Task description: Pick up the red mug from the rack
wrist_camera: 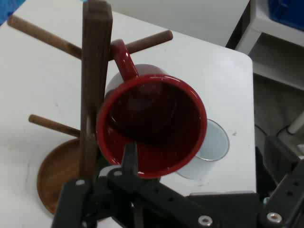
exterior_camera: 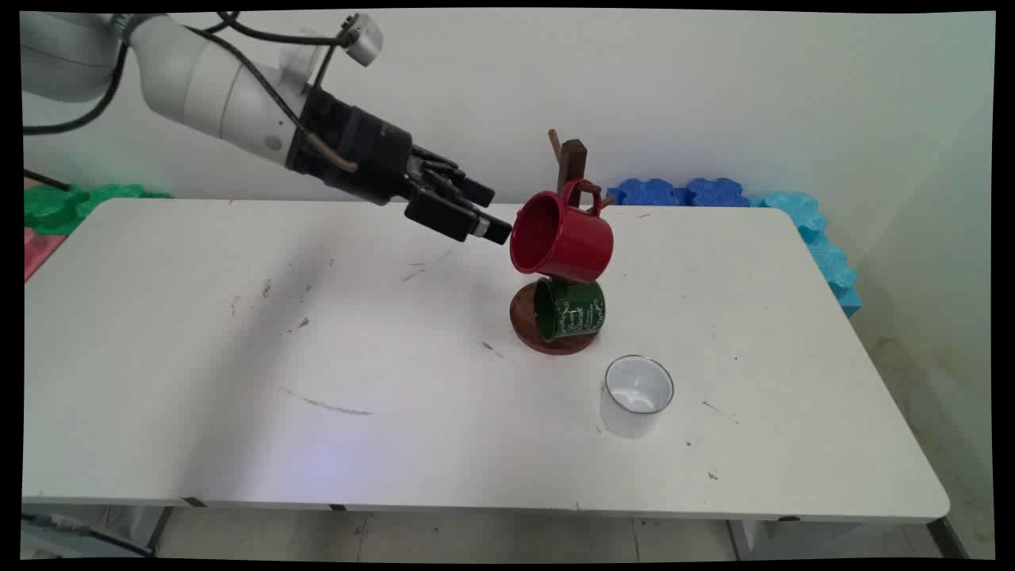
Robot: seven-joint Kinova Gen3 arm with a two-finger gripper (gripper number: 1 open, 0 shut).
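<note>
My tool (exterior_camera: 485, 212) hangs above the white bench (exterior_camera: 198, 357), angled down to the right, its tips just at the rim of the glossy red enamel mug (exterior_camera: 561, 238). From the hand view, one black finger (wrist_camera: 129, 161) sits at the lower edge of the mug's mouth, just at the rim; the other finger is off to the right, well apart from it, so my tool stands wide and holds nothing that I can see.

The red mug hangs by its handle on a peg of the dark brown wooden mug tree (exterior_camera: 571, 162), mouth turned left toward me. Below it a dark green mug with pale lettering (exterior_camera: 569, 309) hangs on a lower peg, over the tree's round wooden base (exterior_camera: 527, 329). Nearer and to the right, a white mug with a silver-grey rim (exterior_camera: 637, 395) stands upright on the bench, apart from the base.
</note>
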